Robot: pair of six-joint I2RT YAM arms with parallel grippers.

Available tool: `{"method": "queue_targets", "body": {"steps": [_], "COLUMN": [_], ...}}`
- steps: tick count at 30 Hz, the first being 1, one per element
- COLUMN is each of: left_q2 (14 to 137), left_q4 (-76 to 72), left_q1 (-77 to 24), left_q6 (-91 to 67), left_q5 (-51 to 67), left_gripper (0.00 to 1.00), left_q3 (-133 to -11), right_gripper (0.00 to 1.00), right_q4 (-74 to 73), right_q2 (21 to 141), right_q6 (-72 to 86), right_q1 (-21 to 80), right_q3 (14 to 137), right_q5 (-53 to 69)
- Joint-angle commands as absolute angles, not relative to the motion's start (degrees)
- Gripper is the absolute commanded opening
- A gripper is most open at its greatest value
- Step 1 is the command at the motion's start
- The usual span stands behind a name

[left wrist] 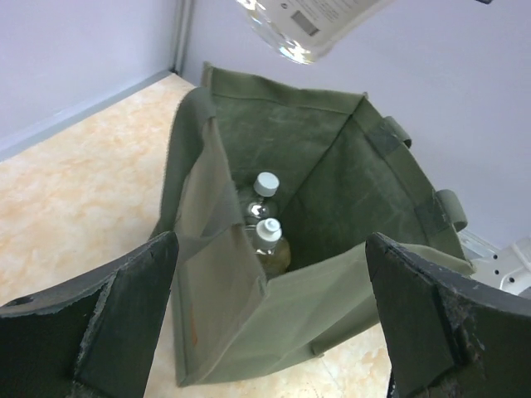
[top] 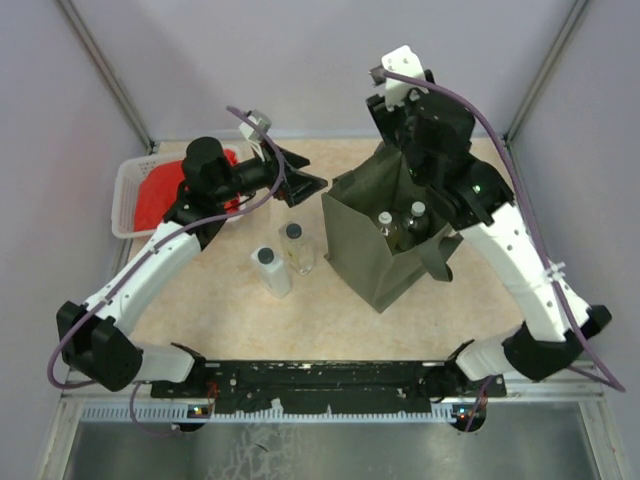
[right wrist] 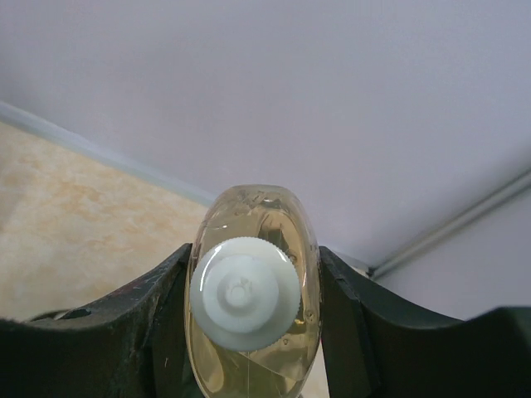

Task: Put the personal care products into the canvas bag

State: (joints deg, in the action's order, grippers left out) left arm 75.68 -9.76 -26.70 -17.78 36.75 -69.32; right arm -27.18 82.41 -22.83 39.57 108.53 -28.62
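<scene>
Right wrist view: my right pincer point(right wrist: 253, 286) is clamped on an amber bottle point(right wrist: 265, 220). Its fingers point(right wrist: 149, 323) press against both sides, and the bottle's white cap faces the camera. In the top external view this arm reaches over the far side of the canvas bag point(top: 372, 268), and the wrist hides the bottle there. The left wrist view shows the bottle's bottom end in the air above the bag's far wall, apart from the fabric.

The bag stands upright with its mouth open, right of the middle of the table point(top: 220, 310). Inside it, 2 white-capped bottles point(left wrist: 267, 236) stand upright side by side.

My left pincer point(top: 303, 180) is spread wide and holds nothing. It hovers just left of the bag's far left corner, and its camera looks into the bag.

2 more bottles stand upright on the table just left of the bag. 1 is the clear bottle with a black cap point(top: 296, 248). The other, just near and left of it, is the white bottle with a dark-grey cap point(top: 272, 272). A red cloth point(top: 160, 195) lies in a white basket point(top: 124, 205) at the far left.
</scene>
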Motion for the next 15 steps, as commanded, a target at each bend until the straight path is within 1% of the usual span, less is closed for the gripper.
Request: {"method": "queue_targets", "body": {"steps": [1,4,7,11,15], "left_q2": [79.38,82.42,85.52,88.38,91.45], "left_q4": [-10.8,-7.33,-3.07,1.49,4.39], "left_q1": [-30.16,-32.58,-34.38,-35.64,-36.7], "left_q6": [-15.64,-11.63,-7.55,-3.81,-1.67], "left_q5": [39.14,35.64,28.59,19.82,14.8], "left_gripper": [1.0,1.0,1.0,1.0,1.0], "left_q3": [-73.08,-75.8,-78.32,-80.39,-82.41], "right_gripper": [0.0,0.0,0.0,0.0,0.0], "right_q4": [-16.78,-17.98,-20.05,-22.51,-24.64], "right_q2": [72.74,67.81,64.32,61.29,59.26], "right_q6": [-26.44,-25.77,-24.02,-22.68,-20.43], "right_q1": [39.35,39.33,39.34,39.38,39.42], "right_q3": [103.09,98.96,96.43,94.62,94.28], "right_q5": [-37.32,-39.65,-39.11,-39.3,-37.22]}}
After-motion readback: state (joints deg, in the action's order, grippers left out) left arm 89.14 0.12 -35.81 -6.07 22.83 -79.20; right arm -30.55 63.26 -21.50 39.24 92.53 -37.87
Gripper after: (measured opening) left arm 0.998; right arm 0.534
